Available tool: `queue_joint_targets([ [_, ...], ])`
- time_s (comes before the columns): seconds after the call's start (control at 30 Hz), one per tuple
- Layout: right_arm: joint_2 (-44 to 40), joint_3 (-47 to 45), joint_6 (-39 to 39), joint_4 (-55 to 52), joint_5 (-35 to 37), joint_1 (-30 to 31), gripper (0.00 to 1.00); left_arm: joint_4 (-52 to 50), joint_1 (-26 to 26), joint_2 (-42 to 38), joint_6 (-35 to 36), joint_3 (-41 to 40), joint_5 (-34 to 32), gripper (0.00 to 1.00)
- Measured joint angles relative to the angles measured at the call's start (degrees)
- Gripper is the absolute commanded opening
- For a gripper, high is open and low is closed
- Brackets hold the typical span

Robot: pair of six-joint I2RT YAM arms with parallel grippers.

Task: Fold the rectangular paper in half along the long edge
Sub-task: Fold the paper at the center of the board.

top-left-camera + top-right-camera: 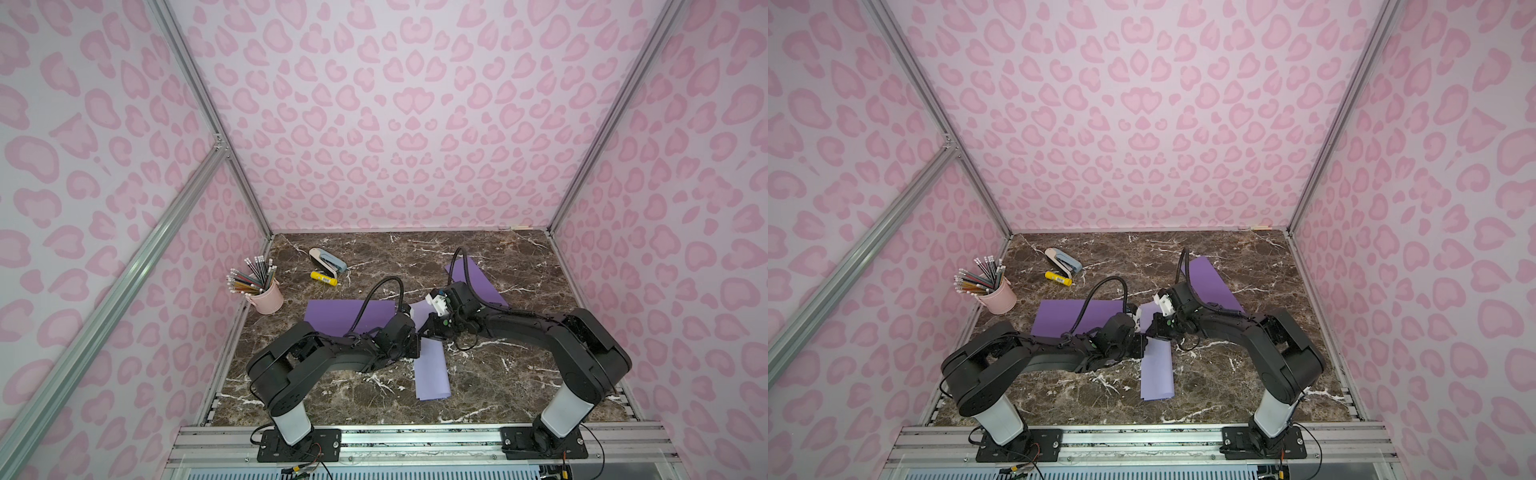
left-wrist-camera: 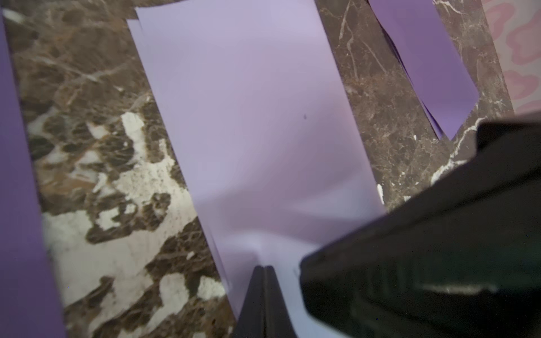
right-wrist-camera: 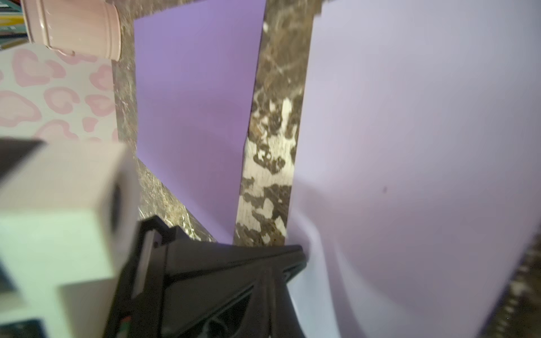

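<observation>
- Top views, both: dark brown marble bench (image 1: 353,399) carries everything.
- Two darker purple paper sheets (image 1: 345,316) lie flat, one toward the left arm's side, one toward the right, well apart. Neither is gripped.
- Pale lilac paper strip (image 1: 432,370) (image 1: 1156,370) sits mid-bench, long axis running away from the arm bases. Far end flat, middle lifted. Left wrist view shows two offset layers at one corner, so it looks doubled over.
- Handling guess: light, floppy, slick on marble, creases easily. Take it at an edge or corner with a thin pinch and a low pull.
- Left fingers (image 2: 257,292) closed, pinching a long edge about midway along; the paper puckers there.
- Right fingers (image 2: 336,263) closed just beside them, apparently also midway along the paper.
</observation>
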Motion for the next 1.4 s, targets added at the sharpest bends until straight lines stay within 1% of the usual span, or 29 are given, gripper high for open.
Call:
queue_joint_targets([
  [0.17, 2.36, 1.95, -1.79, -0.5, -0.26, -2.89, 0.0, 0.35, -0.04, -0.26, -0.15, -0.37, -0.02, 0.04],
  [0.33, 4.66, 2.21, -2.82, -1.55, -0.48, -3.96, 0.0, 0.33, -0.13, -0.39, -0.17, -0.5, -0.2, 0.04],
  [0.47, 4.76, -0.39, -3.26, -0.85, -0.94, -5.44, 0.0, 0.28, -0.15, -0.42, -0.17, -0.5, -0.22, 0.04],
  [0.8, 2.01, -7.98, -3.82, 3.34, -4.2, -10.56, 0.0, 0.61, -0.24, -0.35, -0.17, -0.72, -0.39, 0.04],
  [0.93, 0.24, -10.62, -4.61, 4.2, -5.2, -13.73, 0.0, 0.81, -0.24, -0.28, -0.17, -0.81, -0.39, 0.04],
  [1.07, -2.71, -12.85, -5.46, 2.86, -4.66, -17.05, 0.0, 0.98, -0.24, -0.22, -0.15, -0.87, -0.39, 0.04],
  [1.1, -3.61, -13.03, -5.73, 2.1, -3.48, -17.25, 0.0, 0.96, -0.24, -0.2, -0.15, -0.85, -0.39, 0.04],
  [1.2, -6.91, -13.11, -5.81, -0.09, -3.04, -16.0, 0.0, 1.14, -0.24, 0.13, -0.15, -0.74, -0.39, 0.04],
  [1.3, -9.79, -12.35, -5.7, -0.79, -2.58, -13.18, 0.0, 1.38, -0.26, 0.28, -0.15, -0.55, -0.39, 0.04],
  [1.4, -10.14, -11.61, -4.61, -0.35, -2.03, -9.92, 0.0, 1.46, -0.24, 0.33, -0.15, -0.52, -0.39, 0.04],
])
